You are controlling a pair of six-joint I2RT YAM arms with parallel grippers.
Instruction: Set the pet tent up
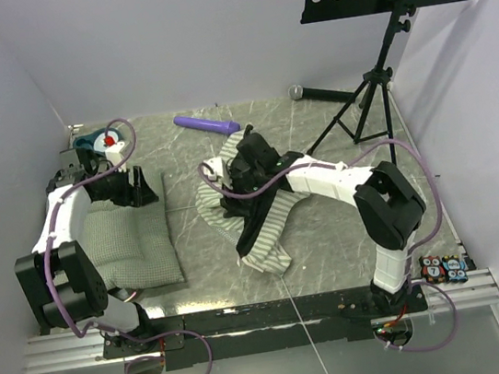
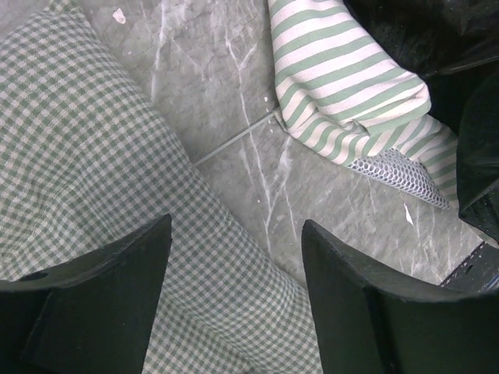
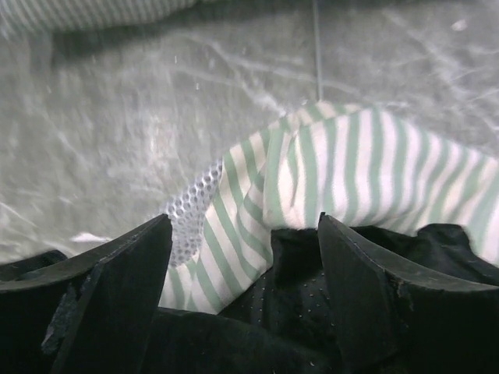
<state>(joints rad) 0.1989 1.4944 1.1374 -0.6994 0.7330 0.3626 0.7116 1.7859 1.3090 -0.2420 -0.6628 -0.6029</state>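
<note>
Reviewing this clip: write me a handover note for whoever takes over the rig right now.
Left hand: open, empty, above the right edge of the checked cushion.
Right hand: open, low over the pet tent, with striped fabric and black lining between its fingers, not clamped.
The pet tent lies collapsed in a crumpled heap to the right of the checked cushion.
Done: nothing is standing yet.
Left: grip the fabric and raise the pet tent into shape.

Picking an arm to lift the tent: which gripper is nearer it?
Right. The right gripper is open directly over the pet tent; the left gripper hovers over the checked cushion, beside the tent.
</note>
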